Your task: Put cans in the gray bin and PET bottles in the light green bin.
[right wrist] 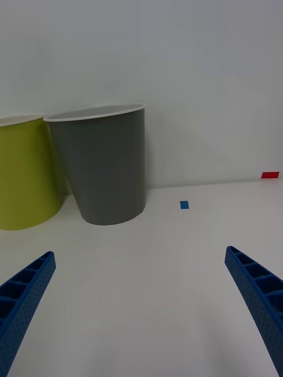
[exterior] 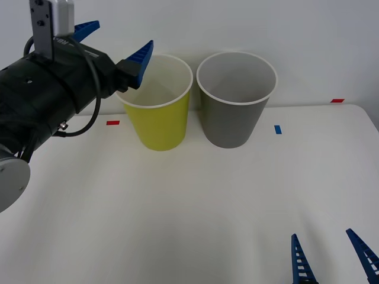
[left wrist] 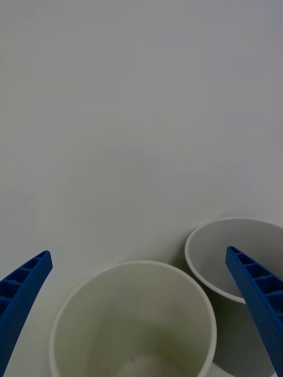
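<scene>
The light green bin [exterior: 159, 121] and the gray bin [exterior: 233, 118] stand side by side at the back of the white table [exterior: 177, 213], both upright. My left gripper [exterior: 115, 44] is open and raised just left of and above the light green bin's rim. Its wrist view looks down into the pale inside of the light green bin [left wrist: 118, 318], with the gray bin [left wrist: 221, 244] beside it. My right gripper [exterior: 331, 257] is open and low near the table's front right, facing the gray bin [right wrist: 109, 171]. Nothing is between either pair of fingers. The cans and PET bottles are out of view.
Small tape marks lie on the table: a red one [exterior: 112, 123] left of the bins, a blue one [exterior: 278, 129] right of the gray bin, another red one [exterior: 337, 100] at the far right. A white wall rises directly behind the bins.
</scene>
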